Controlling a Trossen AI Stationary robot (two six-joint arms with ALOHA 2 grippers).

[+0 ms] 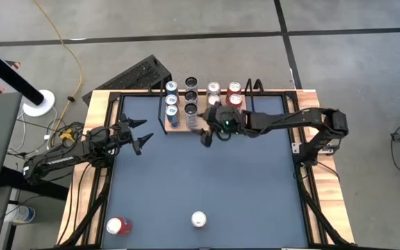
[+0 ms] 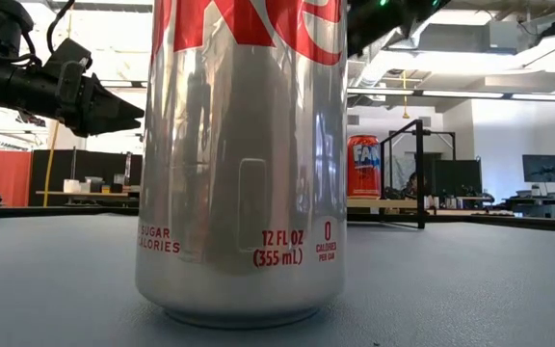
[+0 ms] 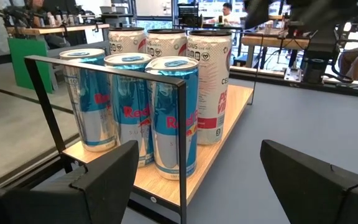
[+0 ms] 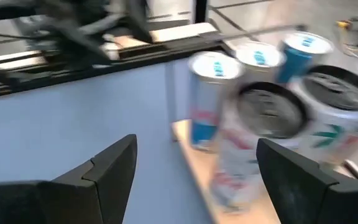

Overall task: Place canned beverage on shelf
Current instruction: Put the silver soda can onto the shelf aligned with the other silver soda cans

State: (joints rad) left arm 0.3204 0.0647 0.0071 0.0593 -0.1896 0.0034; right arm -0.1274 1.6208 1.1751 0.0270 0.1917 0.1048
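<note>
The shelf (image 1: 180,129), a light-wood board in a black rail frame (image 3: 180,124), stands at the table's far edge and holds several upright cans: blue ones (image 3: 173,112), tall white ones (image 3: 210,81) and red-and-silver ones (image 1: 235,94). My right gripper (image 1: 205,137) hovers open and empty just near of the shelf's middle, with blue and white cans ahead of it (image 4: 196,144). My left gripper (image 1: 144,133) waits open at the shelf's left end (image 3: 199,146). A silver canned beverage (image 1: 198,219) stands upright near the table's front edge and fills the low view (image 2: 244,164).
A red can (image 1: 118,226) stands at the table's near left corner. Between the shelf and the two near cans the grey-blue tabletop (image 1: 207,180) lies bare. Wooden rims (image 1: 328,201) run along the table's sides, and a yellow cable (image 1: 75,62) crosses the floor beyond.
</note>
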